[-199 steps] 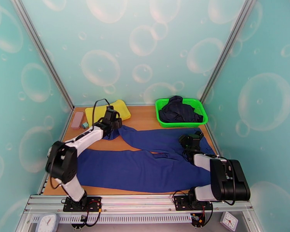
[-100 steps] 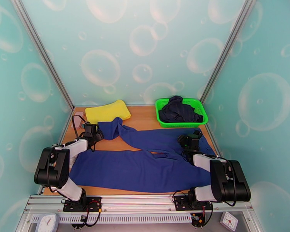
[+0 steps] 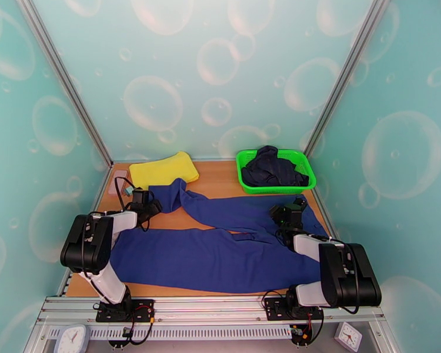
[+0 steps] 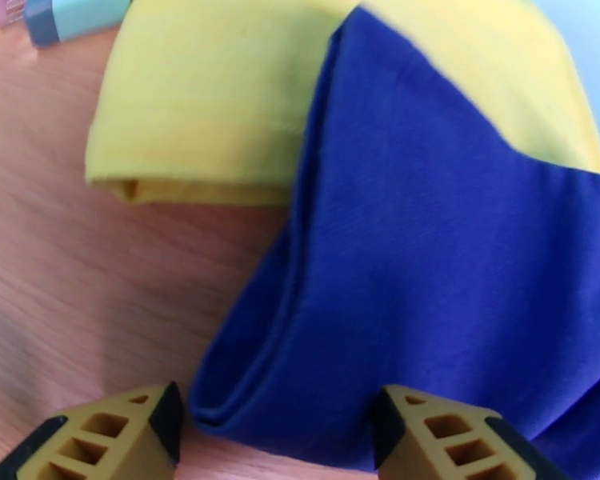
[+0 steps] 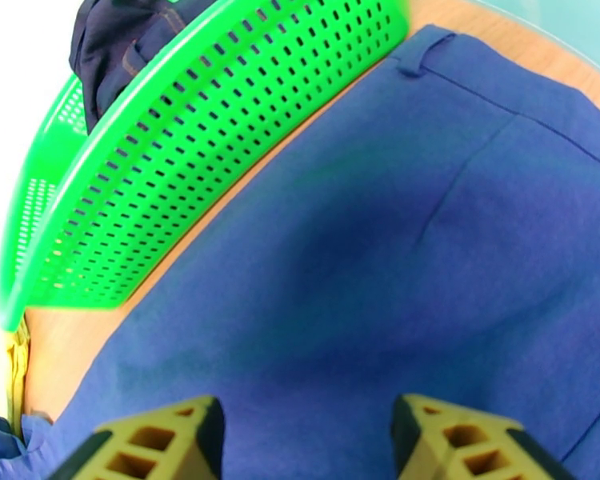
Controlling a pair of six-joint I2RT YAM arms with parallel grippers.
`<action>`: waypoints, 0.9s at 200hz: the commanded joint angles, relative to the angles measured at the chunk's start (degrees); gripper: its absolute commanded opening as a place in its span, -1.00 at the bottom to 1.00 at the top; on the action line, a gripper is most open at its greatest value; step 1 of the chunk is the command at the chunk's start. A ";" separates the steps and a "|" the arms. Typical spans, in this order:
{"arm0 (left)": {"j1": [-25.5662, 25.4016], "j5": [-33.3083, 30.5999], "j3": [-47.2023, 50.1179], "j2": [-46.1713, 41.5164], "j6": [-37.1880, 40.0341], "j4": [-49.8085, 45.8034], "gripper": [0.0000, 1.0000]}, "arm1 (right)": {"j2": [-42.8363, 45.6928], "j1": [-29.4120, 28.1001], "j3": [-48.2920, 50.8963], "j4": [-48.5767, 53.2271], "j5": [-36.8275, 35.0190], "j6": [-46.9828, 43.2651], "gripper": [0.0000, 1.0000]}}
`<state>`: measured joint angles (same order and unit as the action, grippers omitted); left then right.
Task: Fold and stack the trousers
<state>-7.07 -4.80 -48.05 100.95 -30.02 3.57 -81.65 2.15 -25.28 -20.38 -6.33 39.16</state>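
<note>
Cloth hides cloth at the far left: the end of the farther trouser leg lies up over the edge of the yellow cloth (image 3: 163,169), covering part of it. A small light-blue block (image 4: 68,14) beside it is cut off by the frame, and what it is cannot be told. The dark garment (image 3: 273,169) heaped in the green basket (image 3: 241,172) covers the basket's floor.

The trousers (image 3: 220,254) lie spread across the table (image 3: 220,180), waist to the right and legs running left. The nearer leg is straight and the farther one angles toward the yellow cloth. The left gripper (image 3: 145,202) sits low at the end of the farther leg. Its jaws stand apart, the folded hem lies between the tips, and bare wood shows between the cloth and one finger (image 4: 116,442). The right gripper (image 3: 288,216) is low over the waist end, just beside the basket. Its jaws are parted with nothing pinched, and whether the tips touch the cloth cannot be told.

Counted: one pair of trousers with two legs, one yellow cloth, one basket, one dark garment, two grippers, two clocks (image 3: 73,338) below the near rail.
</note>
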 commanded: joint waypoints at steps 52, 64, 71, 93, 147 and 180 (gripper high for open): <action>-0.10 -1.69 -0.04 -16.15 -0.95 -5.45 -1.00 | -0.43 -0.05 -1.43 -0.60 0.03 -1.11 0.20; 0.45 -3.31 -2.40 -19.60 -0.32 -10.62 -1.00 | -0.79 0.43 -1.49 -0.89 0.92 -0.58 0.20; 0.65 -4.23 -4.41 -20.69 0.22 -13.81 -1.00 | -0.86 0.65 -1.64 -0.66 1.15 -0.34 0.20; 1.02 -6.88 -10.16 -21.63 1.36 -22.52 -1.00 | -0.81 0.79 -1.58 -0.45 1.06 -0.48 0.20; 5.05 -9.98 -13.74 -23.36 2.40 -26.77 -1.00 | -0.75 2.50 -0.79 -0.64 1.48 -0.14 0.20; 6.30 -10.41 -17.07 -21.04 3.21 -28.84 -1.00 | -0.40 2.86 -0.98 -0.27 1.76 -0.22 0.20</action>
<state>-1.54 -12.56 -60.84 79.02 -28.10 -22.96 -81.97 4.69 -25.50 -20.38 -5.41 38.79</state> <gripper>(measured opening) 0.073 0.601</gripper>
